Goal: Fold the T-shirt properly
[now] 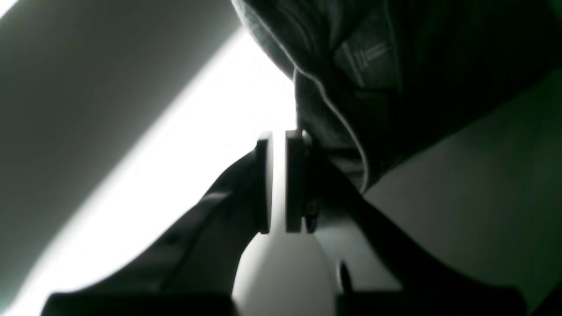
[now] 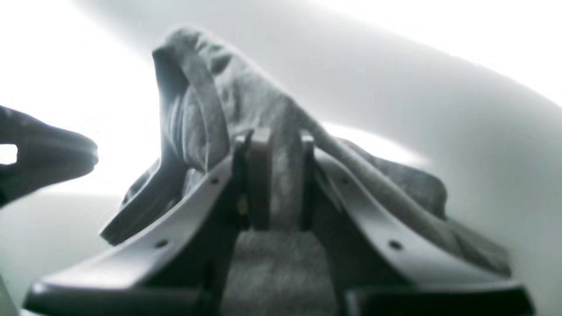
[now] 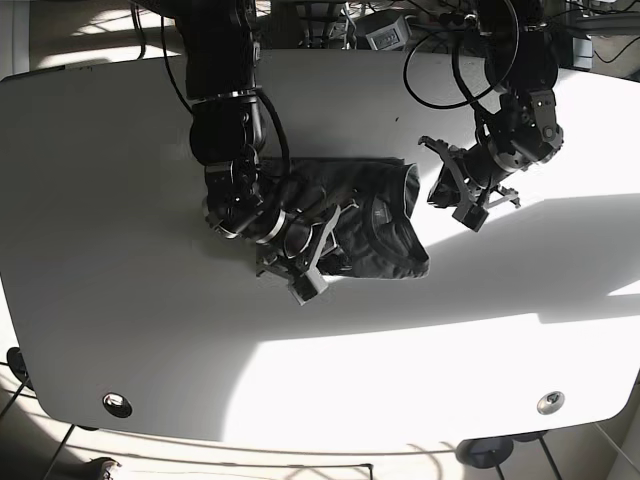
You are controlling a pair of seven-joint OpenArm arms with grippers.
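The shirt [image 3: 365,220] lies bunched in a dark heap near the middle of the white table [image 3: 120,330], its folds hard to read in the base view because the fabric is nearly black and partly in shadow. In the right wrist view the shirt [image 2: 246,96] is blurred and rises in a peak above the fingers. The left wrist view is strongly backlit, so only a collar edge with a label [image 1: 364,57] stands out from the dark shirt [image 1: 351,109].

The right gripper [image 2: 274,175] is nearly shut over the cloth, which shows through the gap between its pads; in the base view it [image 3: 300,262] sits at the heap's near-left edge, the arm reaching down from the table's far side and covering part of the shirt.

The left gripper [image 1: 276,184] holds nothing, its jaws standing slightly parted with bright table showing between them, just beside the collar. In the base view it [image 3: 465,195] hangs near the heap's right end, apart from it.
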